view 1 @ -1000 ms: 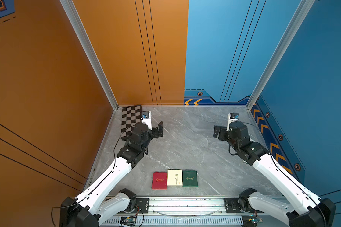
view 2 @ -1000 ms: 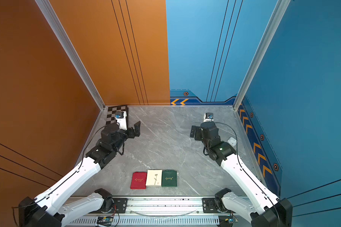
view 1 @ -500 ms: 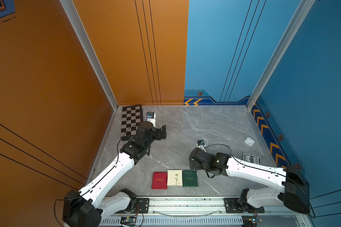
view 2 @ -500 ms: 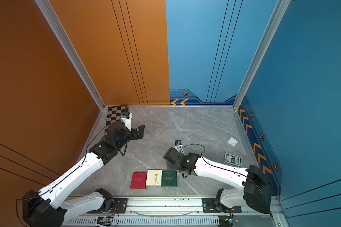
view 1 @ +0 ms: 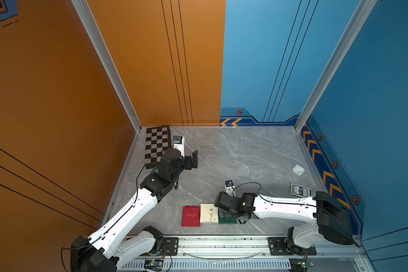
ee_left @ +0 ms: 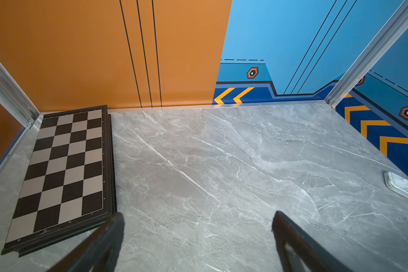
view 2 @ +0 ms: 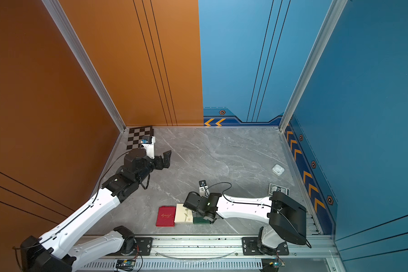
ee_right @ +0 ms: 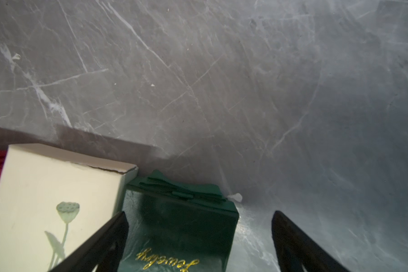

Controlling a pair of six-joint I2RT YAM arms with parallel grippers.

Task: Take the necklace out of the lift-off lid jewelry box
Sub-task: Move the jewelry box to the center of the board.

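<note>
Seemingly marble tabletop, orange-blue walls.

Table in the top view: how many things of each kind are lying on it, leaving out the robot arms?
Jewelry boxes: 3 (red box, cream box, green box)
Chessboard: 1
White earbud case: 1
Card deck: 1
Total: 6

Gold script reading "Jewelry" ran across the lid of the green box, upside down in the right wrist view. The red box bore gold script too small to read. The card pack showed letters beginning "BC".
</note>
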